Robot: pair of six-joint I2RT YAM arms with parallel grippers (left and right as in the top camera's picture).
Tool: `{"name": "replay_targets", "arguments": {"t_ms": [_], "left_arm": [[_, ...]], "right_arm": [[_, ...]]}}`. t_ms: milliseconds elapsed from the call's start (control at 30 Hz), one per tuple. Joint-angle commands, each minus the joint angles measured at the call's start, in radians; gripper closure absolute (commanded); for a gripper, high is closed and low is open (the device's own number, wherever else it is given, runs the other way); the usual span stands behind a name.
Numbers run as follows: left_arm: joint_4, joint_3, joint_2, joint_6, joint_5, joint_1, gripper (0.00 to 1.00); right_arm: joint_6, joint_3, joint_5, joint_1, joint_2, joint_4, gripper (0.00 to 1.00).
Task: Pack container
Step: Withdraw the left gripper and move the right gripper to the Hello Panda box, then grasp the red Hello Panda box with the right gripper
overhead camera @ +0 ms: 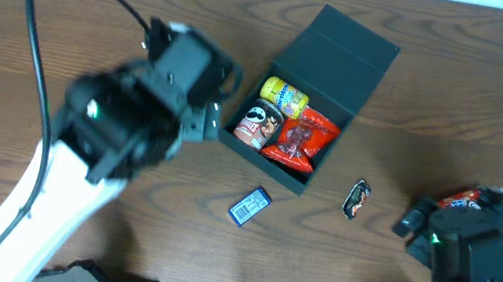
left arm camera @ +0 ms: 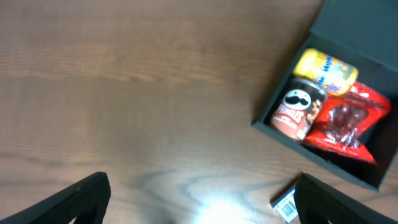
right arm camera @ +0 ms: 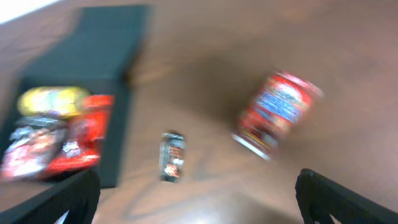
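The dark container [overhead camera: 345,60] lies open at the middle back, its lid flap folded away to the upper right. Inside it are a yellow pack [overhead camera: 284,96], a small Pringles can [overhead camera: 256,125] and a red bag [overhead camera: 300,139]. My left gripper [left arm camera: 199,205] is open over bare wood just left of the container [left arm camera: 354,25]. A blue packet [left arm camera: 285,204] lies by its right finger [left arm camera: 336,202]. My right gripper [right arm camera: 199,208] is open and empty at the front right, with a red packet [right arm camera: 277,115] lying ahead of it.
A blue packet [overhead camera: 249,206] lies in front of the container. A small dark packet [overhead camera: 357,198] lies to its right, and the red packet [overhead camera: 460,200] rests by the right arm. The left arm's black cable [overhead camera: 35,36] loops over the left side.
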Motion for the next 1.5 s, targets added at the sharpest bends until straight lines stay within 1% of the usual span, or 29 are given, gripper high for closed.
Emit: {"name": "replay_targets", "arguments": {"t_ms": [0,133,167,267,333,433,567,633,700,767,967,1167,1267,1467], "left_arm": [[0.058,-0.129,-0.136,-0.006,-0.071,-0.048,0.05],[0.127,-0.277,-0.251,-0.006,-0.040,-0.052,0.05],[0.130,-0.298,-0.267,-0.006,-0.034,-0.052,0.05],[0.124,-0.330,-0.296,0.002,0.003,-0.052,0.05],[0.115,-0.332,-0.296,0.005,0.028,-0.052,0.05],[0.111,-0.333,-0.294,0.025,0.050,-0.052,0.05],[0.109,-0.333,-0.294,0.031,0.051,-0.052,0.05],[0.109,-0.333,-0.294,0.031,0.052,-0.052,0.05],[0.107,-0.333,-0.294,0.031,0.052,-0.052,0.05],[0.106,-0.333,-0.294,0.031,0.052,-0.052,0.05],[0.106,-0.333,-0.294,0.031,0.052,-0.052,0.05],[0.106,-0.333,-0.290,0.031,0.052,-0.052,0.05],[0.105,-0.333,-0.281,0.031,0.052,-0.052,0.05],[0.099,-0.336,-0.267,0.031,0.051,-0.052,0.05]], "right_arm": [[0.279,-0.004,0.137,-0.058,0.006,-0.023,0.01],[0.290,-0.005,0.124,-0.154,0.072,0.035,0.01],[0.336,-0.005,0.115,-0.190,0.102,0.027,0.01],[0.542,-0.005,0.041,-0.326,0.205,-0.039,0.01],[0.568,-0.005,-0.023,-0.425,0.281,-0.029,0.01],[0.476,-0.005,-0.115,-0.552,0.416,0.062,0.01],[0.347,-0.005,-0.187,-0.666,0.600,0.198,0.01],[0.238,-0.005,-0.222,-0.704,0.670,0.270,0.01],[0.085,-0.005,-0.294,-0.739,0.727,0.331,0.01],[0.001,-0.005,-0.356,-0.767,0.775,0.356,0.01],[-0.038,-0.005,-0.388,-0.796,0.863,0.309,0.01],[-0.080,-0.008,-0.394,-0.795,0.914,0.310,0.01],[-0.082,-0.024,-0.375,-0.797,0.940,0.337,0.01],[-0.084,-0.109,-0.372,-0.797,0.964,0.449,0.01]]}}
